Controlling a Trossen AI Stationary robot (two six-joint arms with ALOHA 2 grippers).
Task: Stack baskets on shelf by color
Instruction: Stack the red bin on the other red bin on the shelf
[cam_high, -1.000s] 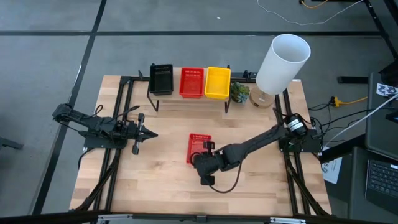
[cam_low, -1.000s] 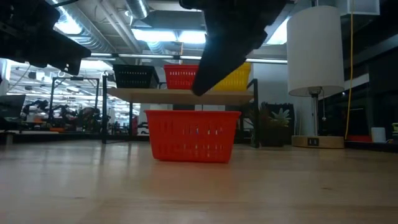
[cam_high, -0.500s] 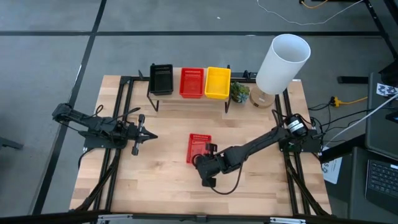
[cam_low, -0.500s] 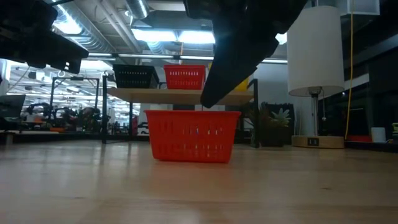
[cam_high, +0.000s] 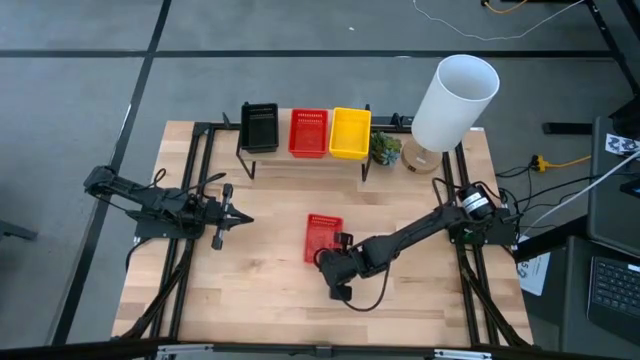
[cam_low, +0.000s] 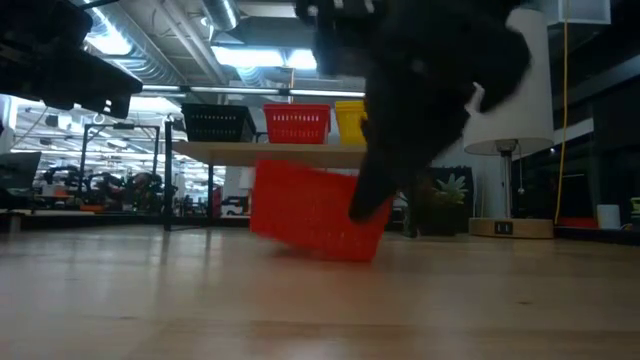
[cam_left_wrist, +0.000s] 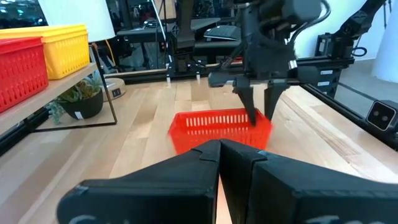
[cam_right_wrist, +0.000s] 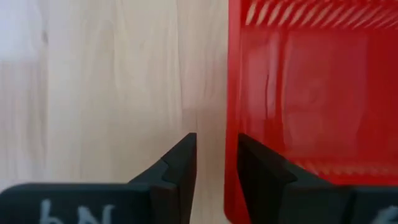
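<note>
from above, you see the low light-wood shelf on thin black legs (cam_high: 305, 158) at the far edge of the wooden counter (cam_high: 260, 290), carrying a black mesh basket (cam_high: 259, 127), a red mesh basket (cam_high: 308, 132) and a yellow mesh basket (cam_high: 350, 132) side by side. the loose red plastic mesh basket (cam_high: 322, 236) sits mid-counter, well apart from the shelf. your right tool (cam_high: 338, 246) is at its near-right edge. your left tool (cam_high: 234, 215) waits off to the left, pinched to nothing, holding nothing.

from counter height, the loose red basket (cam_low: 316, 212) is tilted, one side lifted, the other near or on the counter, with the dark arm right over its right end.

in the left wrist view, the right tool (cam_left_wrist: 260, 107) comes down vertically on the basket's rim (cam_left_wrist: 219, 119), one finger (cam_left_wrist: 249, 104) seemingly inside the wall and one outside.

in the right wrist view, the fingers (cam_right_wrist: 184, 163) stand narrowly parted astride the red side wall (cam_right_wrist: 231, 112), so you appear about to grip the basket by that one wall.

the risk, as i judge it: a one-wall pinch lets the basket swing or slip once lifted, and a hanging corner could catch the shelf edge or knock the red basket already there. lift slowly and level it before you travel.
</note>
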